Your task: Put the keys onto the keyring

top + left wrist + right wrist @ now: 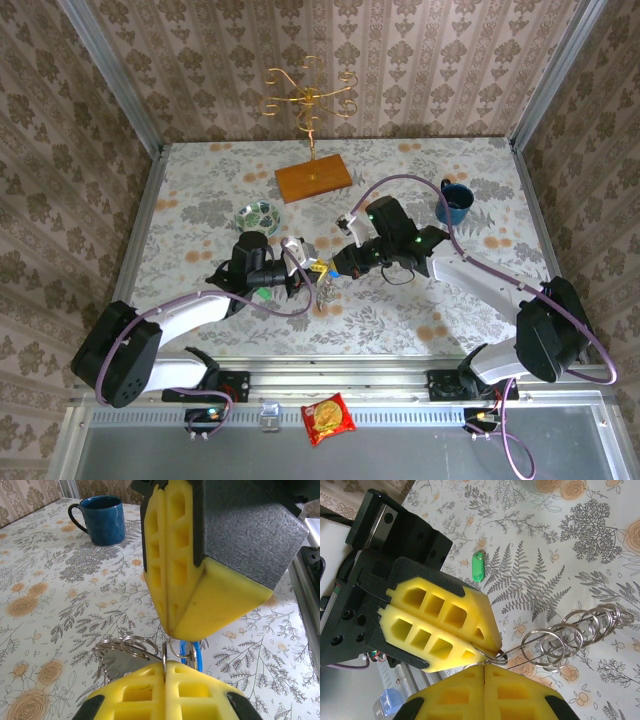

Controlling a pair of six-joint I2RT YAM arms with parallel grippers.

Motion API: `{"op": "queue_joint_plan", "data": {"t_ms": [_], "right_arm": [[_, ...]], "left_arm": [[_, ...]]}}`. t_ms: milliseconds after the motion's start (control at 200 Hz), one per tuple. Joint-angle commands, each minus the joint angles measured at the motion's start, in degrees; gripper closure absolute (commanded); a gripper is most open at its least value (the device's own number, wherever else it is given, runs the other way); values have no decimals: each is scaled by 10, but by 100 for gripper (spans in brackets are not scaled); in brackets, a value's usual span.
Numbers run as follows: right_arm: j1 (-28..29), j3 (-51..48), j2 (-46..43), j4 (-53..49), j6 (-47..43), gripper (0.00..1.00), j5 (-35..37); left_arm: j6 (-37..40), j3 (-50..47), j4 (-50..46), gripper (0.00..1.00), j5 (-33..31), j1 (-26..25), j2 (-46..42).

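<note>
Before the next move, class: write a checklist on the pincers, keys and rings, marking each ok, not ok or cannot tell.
1. Left pincer shut on the rings: ok.
2. Right pincer shut; gripping those rings: cannot tell.
3. Green key on the rings: not ok, it lies on the table.
4. Blue key threaded on: cannot tell.
5. Mug clear of both arms: ok.
</note>
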Motion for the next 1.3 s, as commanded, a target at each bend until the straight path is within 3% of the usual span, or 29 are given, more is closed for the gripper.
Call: {"op": "queue_joint_plan", "data": {"t_ms": [0, 840, 1295], "right_arm": [[-3, 8, -14, 10, -7, 100, -3], [-13, 11, -10, -9, 6, 100, 49], [-13, 25, 10, -34, 2, 100, 60]], "left_arm": [[9, 8, 8, 100, 2, -4, 3], [64, -1, 12, 100, -11, -21, -3], [53, -10, 53, 100, -16, -24, -4]]}}
